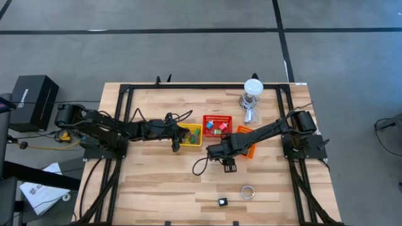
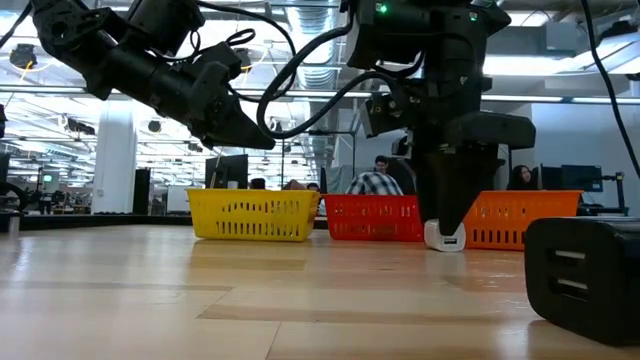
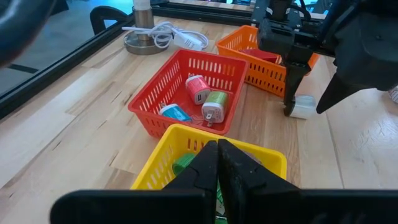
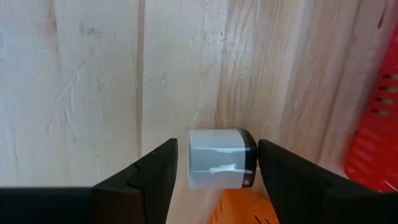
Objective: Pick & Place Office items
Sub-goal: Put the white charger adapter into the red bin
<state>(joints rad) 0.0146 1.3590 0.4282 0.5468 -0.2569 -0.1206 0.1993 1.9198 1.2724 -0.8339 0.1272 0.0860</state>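
We have the right gripper down at the table, its fingers spread on either side of a small white charger that rests on the wood just in front of the orange basket. In the right wrist view the block sits between the two fingers with a gap on each side, so nothing is pinched yet. The left gripper hangs above the yellow basket, fingers pressed together and empty, at about nine o'clock from the right one on the table.

We judge the main risk to be the closing itself. The charger looks smooth and boxy and lies nearer one finger than the other; if that finger touches first it could push or twist the block, and a grip on a corner might let it pop out. The red basket and the orange one stand just beside the spot, so a wide finger or a skewed lift might catch a mesh wall and drag a basket along. Other office items, a ring and a black piece, lie toward six o'clock, well apart.
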